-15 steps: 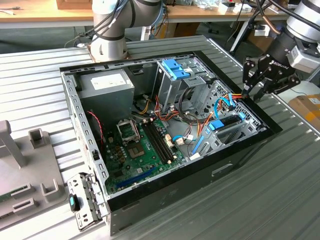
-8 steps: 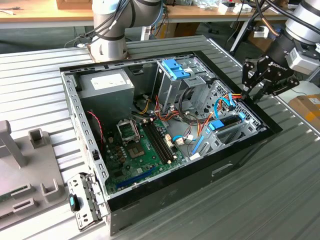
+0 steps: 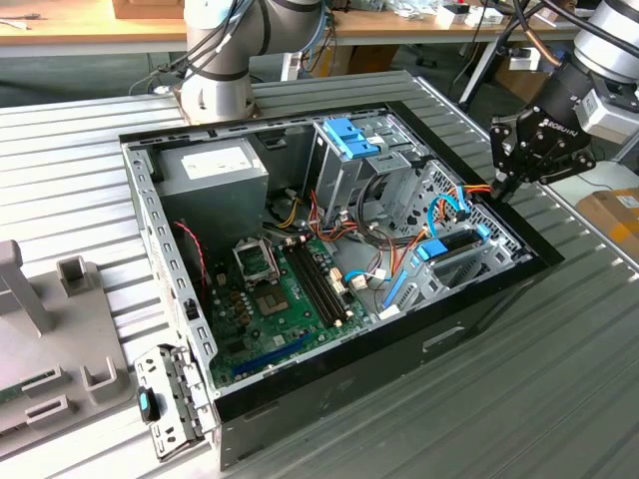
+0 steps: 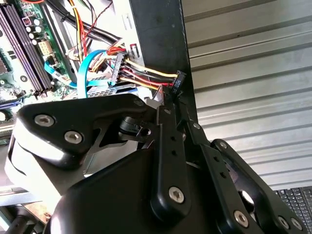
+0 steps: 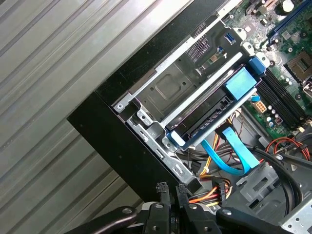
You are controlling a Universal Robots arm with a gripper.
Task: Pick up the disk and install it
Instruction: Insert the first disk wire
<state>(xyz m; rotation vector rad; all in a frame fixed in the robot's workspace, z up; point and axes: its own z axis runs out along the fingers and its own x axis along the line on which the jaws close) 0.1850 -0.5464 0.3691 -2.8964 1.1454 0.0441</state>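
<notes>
The disk point(image 3: 449, 249), grey metal edged by a blue bracket, lies in the drive bay at the exterior view's right end of the open computer case point(image 3: 329, 384). In the first wrist view the disk point(image 5: 209, 117) sits slanted in its metal cage. My gripper point(image 3: 504, 185) hangs over the case's edge just beyond the bay. In the second wrist view my gripper point(image 4: 168, 95) is shut, with a small black connector point(image 4: 178, 84) on yellow, red and orange wires at its tips. The first wrist view has my gripper point(image 5: 170, 191) at the case's black rim.
A flat blue cable point(image 5: 234, 156) runs beside the disk. Inside the case are the motherboard point(image 3: 280, 289), a power supply point(image 3: 215, 165) and a drive cage with a blue latch point(image 3: 349, 138). A grey fixture point(image 3: 50, 329) and a loose metal bracket point(image 3: 170, 399) lie on the ribbed table.
</notes>
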